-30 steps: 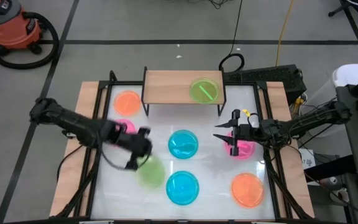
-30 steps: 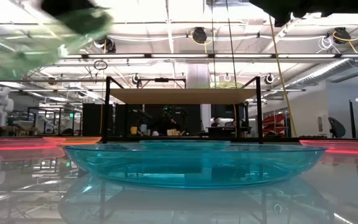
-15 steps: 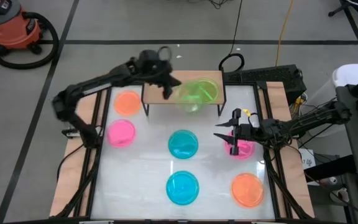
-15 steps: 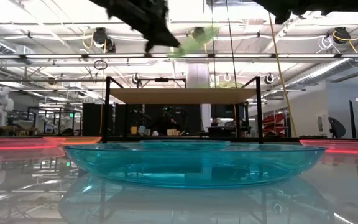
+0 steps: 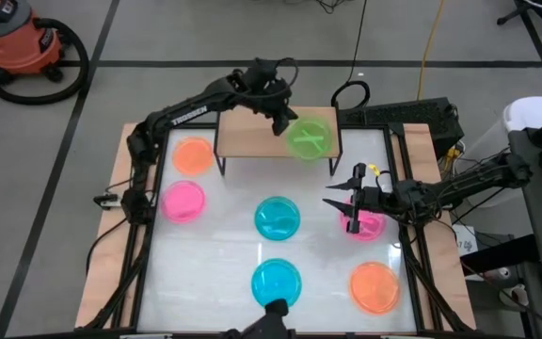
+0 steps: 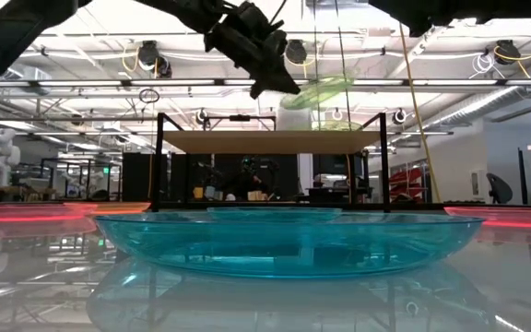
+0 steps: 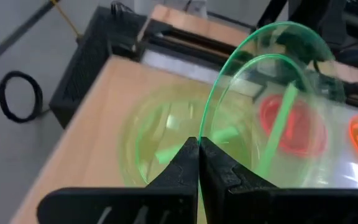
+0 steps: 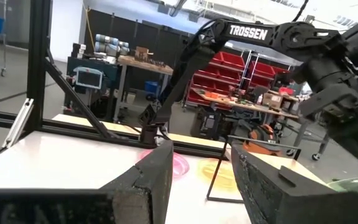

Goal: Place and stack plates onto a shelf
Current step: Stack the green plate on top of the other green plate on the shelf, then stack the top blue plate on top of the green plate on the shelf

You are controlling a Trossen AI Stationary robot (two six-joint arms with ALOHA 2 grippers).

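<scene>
My left gripper (image 5: 284, 122) is over the shelf (image 5: 243, 134), a wooden board on black legs at the table's far edge, and is shut on a green plate (image 6: 318, 90). Just below it, a second green plate (image 7: 160, 146) lies flat on the right half of the board. My right gripper (image 5: 350, 203) hovers open over a pink plate (image 5: 373, 226) at the table's right. An orange plate (image 5: 193, 154), a pink plate (image 5: 183, 200), two blue plates (image 5: 278, 217) (image 5: 277, 282) and another orange plate (image 5: 375, 286) lie flat on the table. My left gripper pinches the held green plate's rim (image 7: 201, 132) between its two shut fingers, which come slanting down from the table's left. The plate is lifted clear and tilted, reaching from the fingers toward the table's right, above the green plate on the shelf.
The left half of the shelf board (image 5: 238, 127) is bare. A black cable loop (image 5: 351, 95) and a dark box (image 5: 422, 118) lie beyond the shelf's right end. A dark object (image 5: 271, 318) sits at the table's near edge. Black frame rails (image 5: 142, 235) run along both sides.
My left gripper has carried the green plate from the near-left part of the table up and toward the far edge, then to the right along the shelf. It now holds the plate over the green plate on the shelf. My right gripper has kept still.
</scene>
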